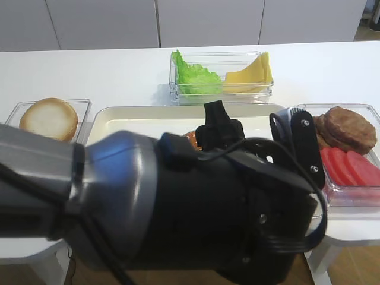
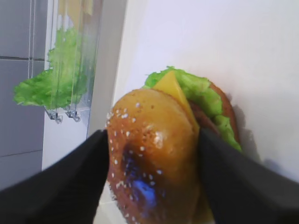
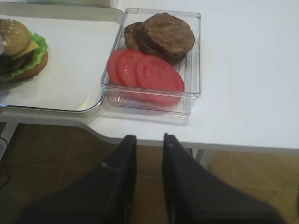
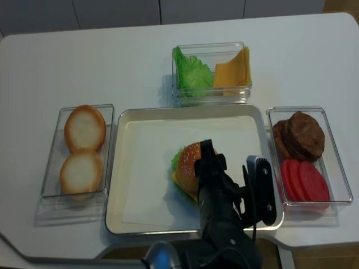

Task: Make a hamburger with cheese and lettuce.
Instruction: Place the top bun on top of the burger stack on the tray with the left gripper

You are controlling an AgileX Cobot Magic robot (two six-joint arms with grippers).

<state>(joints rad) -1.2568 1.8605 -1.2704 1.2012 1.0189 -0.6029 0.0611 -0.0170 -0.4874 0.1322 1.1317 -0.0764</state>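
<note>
Left wrist: hamburger (image 2: pixel 163 154) beyond open left claw (image 2: pixel 154 182) fingers.

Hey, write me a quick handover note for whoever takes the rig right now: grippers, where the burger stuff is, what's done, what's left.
Left gripper: jaws partly open, above the hamburger's top bun; whether they press it I cannot tell.
Right gripper: partly open, empty, hanging off the table's front edge near the box of tomato slices and patties.
Hamburger: stacked on the white tray, sesame bun on top, cheese and lettuce showing beneath it.
Done: the stack looks complete.
Left: probably just draw the left arm away.
</note>
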